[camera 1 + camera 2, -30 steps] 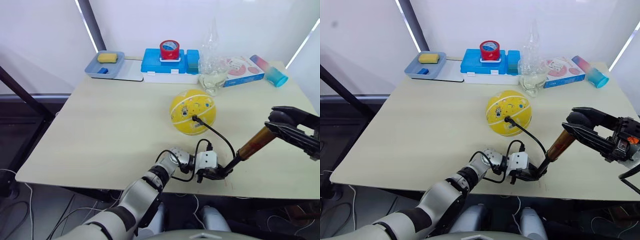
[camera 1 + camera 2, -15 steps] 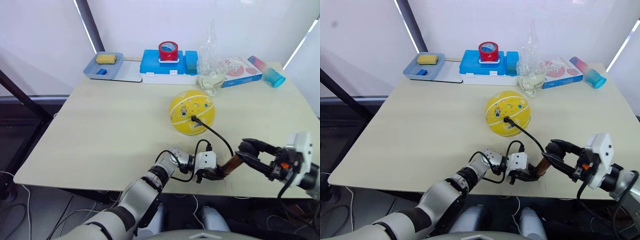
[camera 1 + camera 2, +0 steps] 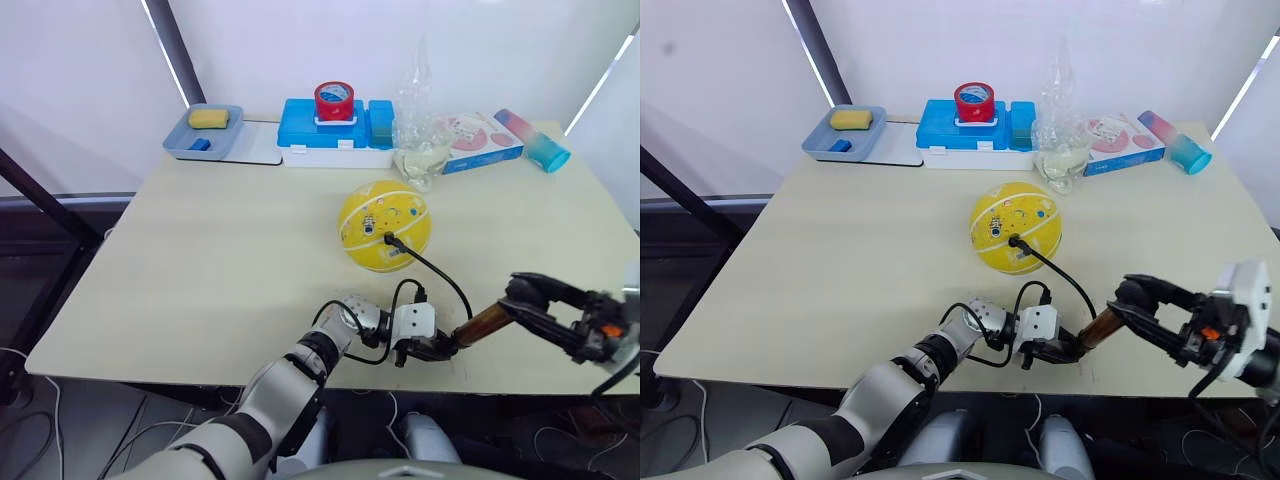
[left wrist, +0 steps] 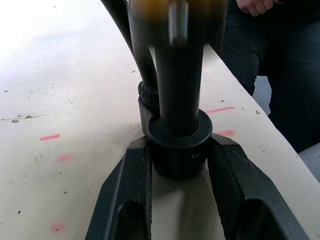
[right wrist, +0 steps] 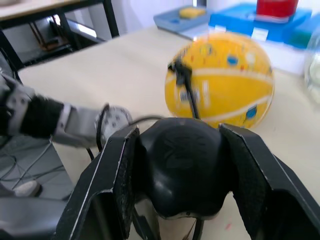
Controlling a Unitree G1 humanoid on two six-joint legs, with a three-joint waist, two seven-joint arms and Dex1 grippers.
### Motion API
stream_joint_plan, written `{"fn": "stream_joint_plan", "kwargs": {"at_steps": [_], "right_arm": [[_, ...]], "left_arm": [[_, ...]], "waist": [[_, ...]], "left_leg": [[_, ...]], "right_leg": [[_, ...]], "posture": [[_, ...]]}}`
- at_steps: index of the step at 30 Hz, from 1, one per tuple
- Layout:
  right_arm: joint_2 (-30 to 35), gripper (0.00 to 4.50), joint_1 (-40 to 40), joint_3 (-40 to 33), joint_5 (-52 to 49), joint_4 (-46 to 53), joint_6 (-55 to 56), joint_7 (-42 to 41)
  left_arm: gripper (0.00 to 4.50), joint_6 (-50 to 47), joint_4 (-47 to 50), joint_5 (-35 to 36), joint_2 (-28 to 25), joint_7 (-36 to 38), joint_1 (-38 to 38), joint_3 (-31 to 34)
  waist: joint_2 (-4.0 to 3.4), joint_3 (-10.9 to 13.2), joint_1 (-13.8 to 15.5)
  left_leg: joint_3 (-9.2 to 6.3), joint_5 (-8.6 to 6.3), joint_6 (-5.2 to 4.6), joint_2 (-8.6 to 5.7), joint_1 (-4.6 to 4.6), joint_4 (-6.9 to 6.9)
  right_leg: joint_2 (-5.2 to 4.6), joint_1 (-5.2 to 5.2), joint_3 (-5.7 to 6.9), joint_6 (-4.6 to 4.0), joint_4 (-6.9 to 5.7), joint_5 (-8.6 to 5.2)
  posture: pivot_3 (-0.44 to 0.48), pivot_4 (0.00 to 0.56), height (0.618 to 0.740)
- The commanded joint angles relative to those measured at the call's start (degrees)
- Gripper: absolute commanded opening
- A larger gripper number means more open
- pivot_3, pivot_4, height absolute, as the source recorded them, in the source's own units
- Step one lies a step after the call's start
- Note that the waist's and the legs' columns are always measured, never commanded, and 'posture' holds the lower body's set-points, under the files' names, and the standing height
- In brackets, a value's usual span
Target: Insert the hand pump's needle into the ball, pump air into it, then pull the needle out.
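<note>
Bronze-gold hand pump (image 3: 483,324) lies slanted by the tabletop's (image 3: 200,260) near edge, its hose running to the needle (image 3: 388,238) seated in the yellow ball (image 3: 385,224) mid-tabletop. The left pincer (image 3: 428,347) clamps its base; the right pincer (image 3: 524,298) grips the handle, now partway through a stroke: pumping continues.

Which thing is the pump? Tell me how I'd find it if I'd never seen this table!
Start at the round yellow ball with white seam lines in the middle of the beige table. Follow the thin black hose running from it toward the table's near edge. It ends at the slim bronze-gold hand pump, the one metal tube slanting between both grippers.
</note>
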State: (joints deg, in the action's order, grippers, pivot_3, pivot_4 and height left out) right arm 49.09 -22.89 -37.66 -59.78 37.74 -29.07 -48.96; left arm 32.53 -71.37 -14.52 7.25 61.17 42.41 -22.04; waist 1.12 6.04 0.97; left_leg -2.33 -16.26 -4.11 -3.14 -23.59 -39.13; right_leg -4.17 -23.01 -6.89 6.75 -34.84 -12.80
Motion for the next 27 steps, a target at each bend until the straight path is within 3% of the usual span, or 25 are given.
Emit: {"fn": "stream_joint_plan", "kwargs": {"at_steps": [1,6,10,17,21,27], "right_arm": [[2.44,2.02,2.98,-10.25,-6.54,-0.04,-1.62,2.77],[5.98,2.02,5.06,-16.05,-12.48,-1.28,-6.0,3.49],[7.05,2.02,6.97,-15.5,-14.74,-0.7,-8.31,5.05],[1.76,2.02,-0.87,0.36,2.27,2.33,-4.84,0.45],[-1.84,2.02,-2.93,9.31,12.68,-0.52,1.16,-0.47],[-7.29,2.02,-1.47,15.85,20.22,-6.09,8.18,-0.04]], "left_arm": [[1.11,-0.55,-1.75,-2.02,-0.17,1.31,-1.14,-1.54],[1.11,-0.56,-1.81,-2.03,-0.21,1.4,-1.14,-1.63],[1.11,-0.65,-1.85,-2.02,-0.25,1.16,-1.13,-1.58],[1.11,-0.66,-1.87,-2.1,0.21,0.99,-1.49,-1.68],[1.11,-0.67,-1.82,-2.14,0.37,0.94,-1.55,-1.59],[1.11,-0.76,-1.8,-2.26,0.49,0.89,-1.51,-1.5]], "waist": [[0.02,0.01,0.01],[0.09,0.03,-0.01],[0.18,0.04,-0.08],[0.88,-0.32,-0.1],[0.89,-0.37,-0.09],[0.82,-0.46,0.0]], "left_leg": [[0.04,0.0,0.0,0.0,-0.04,0.0],[0.28,-0.01,-0.03,0.01,-0.1,0.0],[0.51,-0.06,-0.12,0.01,-0.1,0.0],[0.72,-0.13,-0.23,0.02,-0.14,0.0],[0.96,-0.16,-0.26,0.02,-0.11,-0.09],[0.99,-0.15,-0.24,0.05,-0.04,-0.15]], "right_leg": [[0.0,-0.05,-0.06,0.01,-0.01,0.0],[0.01,-0.18,-0.34,0.09,-0.03,0.02],[0.0,-0.23,-0.59,0.21,-0.02,0.04],[0.07,-0.37,-0.95,0.34,-0.05,0.01],[0.07,-0.41,-1.16,0.45,-0.09,0.06],[0.15,-0.43,-1.23,0.46,-0.18,0.08]], "posture": [[0.0,0.15,0.737],[0.0,0.15,0.737],[0.0,0.15,0.737],[0.0,0.15,0.737],[0.0,0.15,0.737],[0.0,0.15,0.737]]}}
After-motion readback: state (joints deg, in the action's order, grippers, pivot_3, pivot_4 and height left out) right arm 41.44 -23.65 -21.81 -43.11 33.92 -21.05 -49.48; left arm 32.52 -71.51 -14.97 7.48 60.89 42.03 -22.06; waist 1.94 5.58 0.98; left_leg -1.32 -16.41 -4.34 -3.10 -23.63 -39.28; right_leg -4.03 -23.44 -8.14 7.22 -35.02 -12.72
